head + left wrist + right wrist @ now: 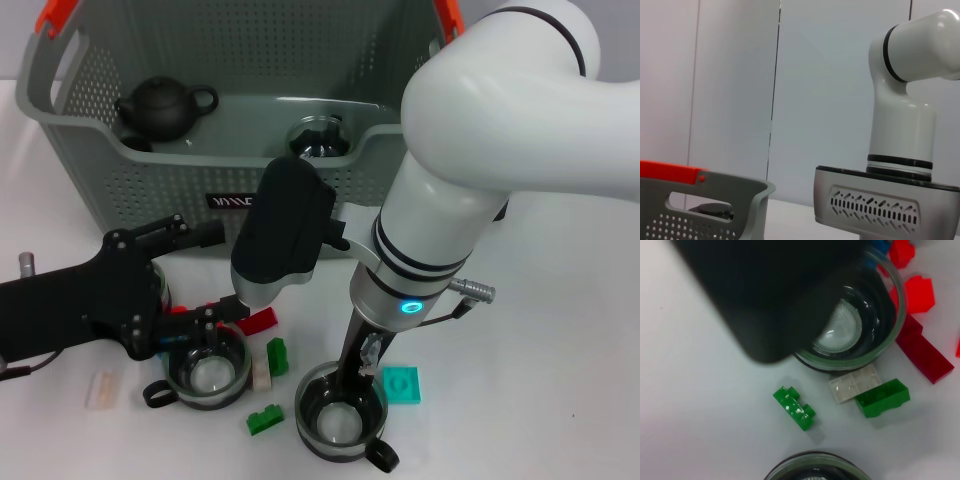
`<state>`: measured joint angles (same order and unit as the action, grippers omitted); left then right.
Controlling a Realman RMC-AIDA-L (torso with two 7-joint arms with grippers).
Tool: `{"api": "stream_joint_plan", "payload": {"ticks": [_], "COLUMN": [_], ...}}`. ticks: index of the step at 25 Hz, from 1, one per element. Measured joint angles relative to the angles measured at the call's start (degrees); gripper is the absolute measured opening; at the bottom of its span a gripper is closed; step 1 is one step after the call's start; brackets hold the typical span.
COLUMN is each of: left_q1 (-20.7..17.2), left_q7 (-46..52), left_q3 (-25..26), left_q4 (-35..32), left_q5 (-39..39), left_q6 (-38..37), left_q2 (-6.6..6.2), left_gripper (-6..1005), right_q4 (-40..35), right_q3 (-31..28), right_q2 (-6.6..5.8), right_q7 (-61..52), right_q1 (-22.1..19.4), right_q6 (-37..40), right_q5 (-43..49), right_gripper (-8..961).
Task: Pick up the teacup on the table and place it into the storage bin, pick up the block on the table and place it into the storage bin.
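Two glass teacups stand on the white table. One teacup (208, 372) is at front left, and it is also the upper cup (849, 326) in the right wrist view. My black left gripper (205, 318) hovers at its far rim, open, with the black fingertips (918, 293) apart and outside the glass. The other teacup (340, 418) is front centre, and my right gripper (358, 372) reaches down onto its rim. Loose blocks lie between the cups: red (258, 320), green (277, 355), clear (261, 373) and a second green (265, 418). The grey storage bin (150, 190) stands behind.
Inside the bin are a black teapot (165, 105) and a dark glass cup (318, 137). A teal block (402, 384) lies right of the front cup and a pale block (102, 390) at far left. The right arm's white elbow (500, 110) overhangs the bin's right end.
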<state>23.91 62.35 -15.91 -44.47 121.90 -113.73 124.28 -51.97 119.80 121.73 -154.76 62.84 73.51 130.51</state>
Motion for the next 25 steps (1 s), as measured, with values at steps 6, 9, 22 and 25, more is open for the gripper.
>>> {"api": "stream_joint_plan", "payload": {"ticks": [6,9,22,25], "left_q1": [-0.17,-0.2,0.09,0.09], "left_q7": [-0.09,-0.12,-0.16,-0.27], "left_q3": [0.0,0.0,0.0,0.0], "left_q4": [-0.01,-0.01,-0.01,0.03], "left_q5": [0.0,0.0,0.0,0.0], "left_q6": [0.0,0.0,-0.37,-0.39], "left_q2": [0.0,0.0,0.0,0.0], "left_gripper": [830,830,830,830], "right_q4": [-0.09,-1.25,-15.54,-19.27], "right_q3": [-0.03,-0.27,-16.73,-22.56], "right_q2": [0.0,-0.18,-1.15,-1.29], "right_q7": [0.68,0.66,0.31,1.76], "right_q1": [-0.01,-0.19,-1.9,-2.14], "right_q6": [0.15,0.56,8.27,8.17], "right_q5": [-0.08,-0.25,8.41,9.11], "right_gripper": [55,57,66,68]}}
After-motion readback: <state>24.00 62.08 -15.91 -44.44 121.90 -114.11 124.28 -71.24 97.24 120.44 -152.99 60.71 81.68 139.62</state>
